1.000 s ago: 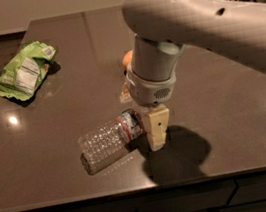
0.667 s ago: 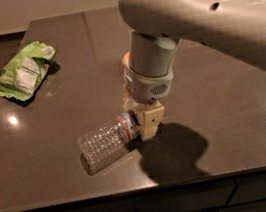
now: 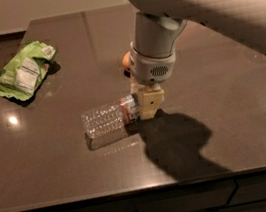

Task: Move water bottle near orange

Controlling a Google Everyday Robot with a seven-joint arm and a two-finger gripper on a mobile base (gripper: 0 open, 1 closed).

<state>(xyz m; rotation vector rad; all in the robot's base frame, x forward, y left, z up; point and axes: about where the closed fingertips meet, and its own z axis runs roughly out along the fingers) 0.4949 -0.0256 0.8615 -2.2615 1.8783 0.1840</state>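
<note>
The water bottle [image 3: 107, 120] is a clear ribbed bottle with a red, white and blue label band, held on its side a little above the dark table [image 3: 58, 176], with its shadow just beneath it. My gripper [image 3: 147, 103] is shut on its cap end, and the cap is hidden behind the yellowish fingers [image 3: 152, 104]. The orange [image 3: 126, 59] peeks out behind my arm, just beyond the gripper on the far side. Only its left edge shows.
A green snack bag [image 3: 23, 70] lies at the table's far left. My big grey arm [image 3: 196, 1] crosses the upper right and casts a dark shadow [image 3: 174, 141] on the table in front of the gripper. The table's front edge is near.
My gripper moved left onto the bottle's cap end and took hold of it. The gripper and the bottle have since moved together, toward the orange.
</note>
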